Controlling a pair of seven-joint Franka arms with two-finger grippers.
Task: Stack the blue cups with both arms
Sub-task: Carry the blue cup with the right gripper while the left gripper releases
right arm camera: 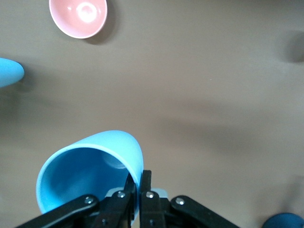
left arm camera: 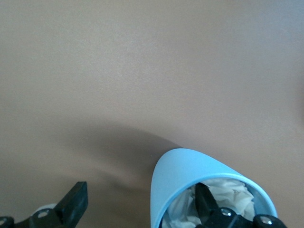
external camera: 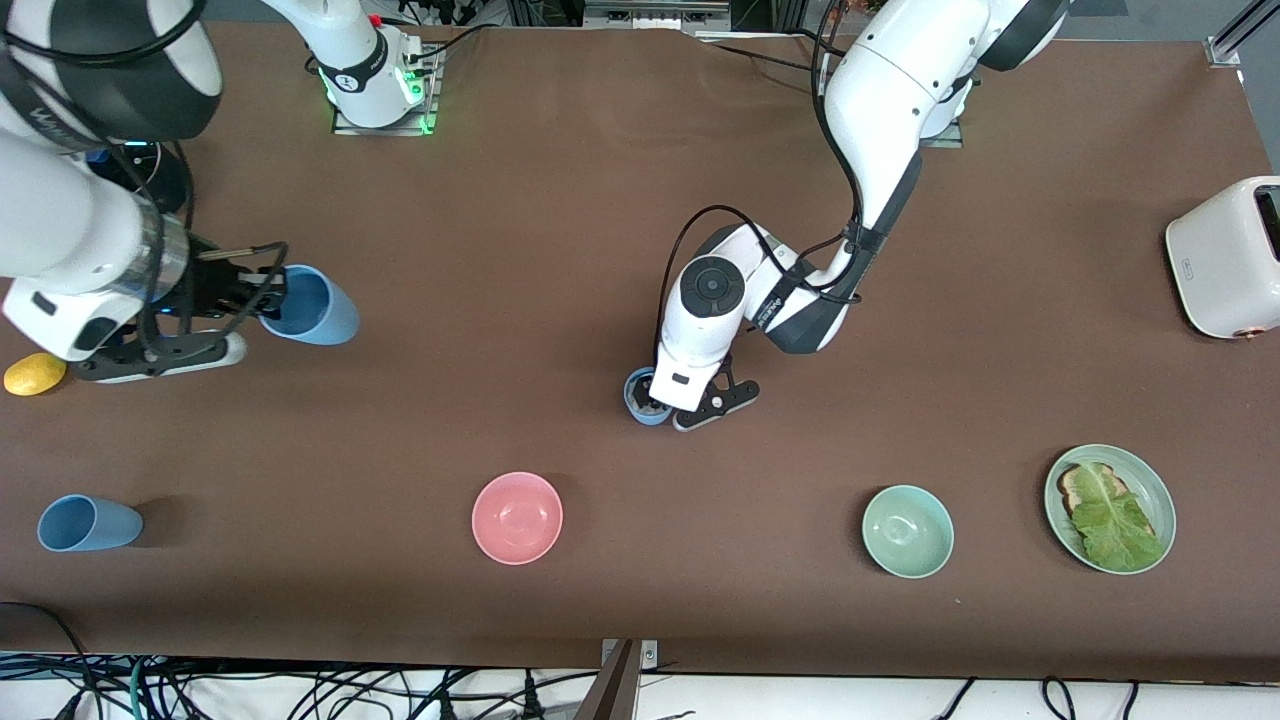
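Near the pink bowl [external camera: 517, 517], toward the robots, one blue cup [external camera: 643, 396] stands upright, straddled at the rim by the released left gripper [external camera: 690, 408]. A second blue cup [external camera: 308, 305] is pinched at the wall by the right gripper [external camera: 262, 297], toward the right arm's end; carrying it over to the first cup should precede stacking.

bare brown table [external camera: 560, 200] mid-span, pink bowl [external camera: 517, 517] and green bowl [external camera: 907, 531] along the camera edge

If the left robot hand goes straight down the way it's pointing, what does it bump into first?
The left gripper points straight down, its fingers open around the wall of a small light-blue plastic cup. One finger is inside, so it would probably meet the crumpled white stuff in the cup first.
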